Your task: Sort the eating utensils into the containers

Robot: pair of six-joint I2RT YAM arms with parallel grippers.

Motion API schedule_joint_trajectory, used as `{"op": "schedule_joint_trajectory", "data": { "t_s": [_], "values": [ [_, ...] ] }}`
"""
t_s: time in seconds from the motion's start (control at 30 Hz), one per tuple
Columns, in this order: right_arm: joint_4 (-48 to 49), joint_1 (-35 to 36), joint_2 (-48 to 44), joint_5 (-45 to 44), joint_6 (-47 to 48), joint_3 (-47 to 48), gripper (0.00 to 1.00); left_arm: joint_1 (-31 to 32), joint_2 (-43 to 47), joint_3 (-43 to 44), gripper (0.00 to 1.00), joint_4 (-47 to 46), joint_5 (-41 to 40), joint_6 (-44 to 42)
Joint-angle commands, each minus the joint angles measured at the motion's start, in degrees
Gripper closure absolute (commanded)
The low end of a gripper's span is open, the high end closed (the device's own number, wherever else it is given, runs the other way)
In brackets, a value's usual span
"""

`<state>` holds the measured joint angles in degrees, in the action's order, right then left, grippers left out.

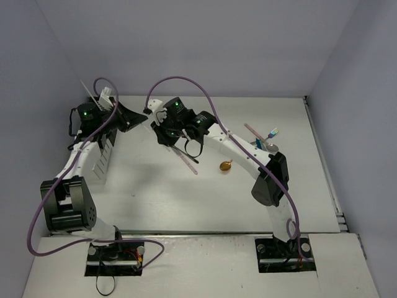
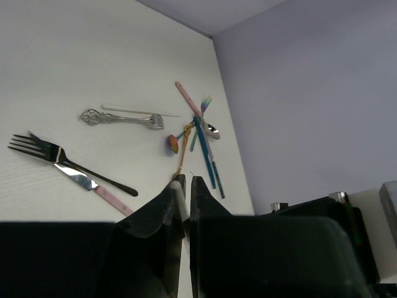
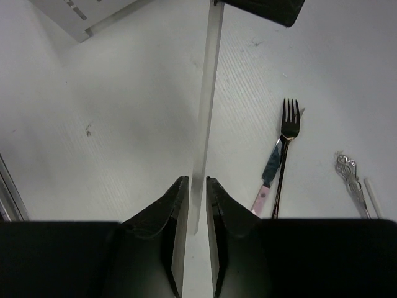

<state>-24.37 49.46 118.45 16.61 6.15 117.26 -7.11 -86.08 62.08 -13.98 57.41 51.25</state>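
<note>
Pale stick (image 3: 201,124) above the desk (image 1: 155,198), far centre. Left hand (image 2: 188,183) is pinched shut on one end; right hand (image 3: 196,186) flanks the other, grip unclear. White caddy (image 1: 102,155) is left. Black fork (image 2: 37,149), silver fork (image 2: 121,118) and gold spoon (image 1: 226,166) lie loose, so mostly undone.

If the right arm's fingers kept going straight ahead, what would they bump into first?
Probably the bare desk top, below the pale stick that runs forward from between the right fingers. Depth is hard to judge, though.
</note>
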Motion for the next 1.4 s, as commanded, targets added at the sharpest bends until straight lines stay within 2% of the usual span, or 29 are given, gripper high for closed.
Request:
{"op": "schedule_joint_trajectory", "data": {
  "t_s": [0.0, 0.03, 0.07, 0.13, 0.23, 0.33, 0.37, 0.43, 0.67, 0.83, 1.03, 1.17, 1.37],
  "values": [
    [3.19, -0.07, -3.93, -1.84, 0.53, 0.78, 0.51, -0.36, 3.62, 1.55, 1.00, -4.30, -0.29, -3.35],
    [3.19, -0.07, -4.08, -2.36, 0.38, 0.77, 0.31, -0.43, 4.01, 1.47, 1.00, -4.37, -0.21, -3.87],
    [3.19, -0.17, -4.36, -3.05, 0.31, 0.67, 0.22, -0.65, 4.57, 1.46, 1.00, -4.44, -0.30, -4.36],
    [3.19, -0.38, -5.10, -3.86, 0.13, 0.39, 0.12, -1.44, 5.82, 1.98, 1.00, -4.56, -0.39, -5.62],
    [3.19, -1.64, -7.25, -3.60, -0.64, -1.12, 0.02, -3.89, 7.13, 4.36, 1.00, -2.26, -1.50, -12.75],
    [3.19, -5.61, -10.25, -4.11, -1.05, -3.74, 0.01, -5.10, 7.85, 13.91, 1.00, 12.97, -9.83, -30.82],
    [3.19, -6.85, -10.48, -4.31, -1.10, -4.62, 0.01, -5.13, 7.80, 14.57, 1.00, 13.48, -11.50, -36.00],
    [3.19, -10.32, -11.96, -4.49, -1.44, -7.08, 0.01, -5.44, 7.26, 18.31, 1.00, 15.74, -20.94, -45.83],
    [3.38, -17.27, -15.47, -6.48, -0.54, -14.96, 0.01, -8.13, -1.48, 27.15, 1.00, 7.28, -28.80, -57.28],
    [3.66, -19.86, -16.78, -6.06, -0.43, -18.48, 0.02, -9.17, -10.26, 34.56, 1.00, 2.87, -29.43, -58.77],
    [3.89, -22.35, -17.89, -5.62, -0.26, -20.54, 0.02, -12.26, -21.27, 44.12, 1.00, -0.05, -28.67, -49.78],
    [3.87, -23.98, -18.01, -5.15, -0.07, -21.25, 0.02, -12.66, -26.30, 48.82, 1.00, -0.52, -28.13, -47.50],
    [3.96, -25.94, -17.71, -5.02, 0.49, -21.64, 0.02, -12.66, -30.13, 49.88, 1.00, -0.43, -28.17, -46.57]
  ]
}}
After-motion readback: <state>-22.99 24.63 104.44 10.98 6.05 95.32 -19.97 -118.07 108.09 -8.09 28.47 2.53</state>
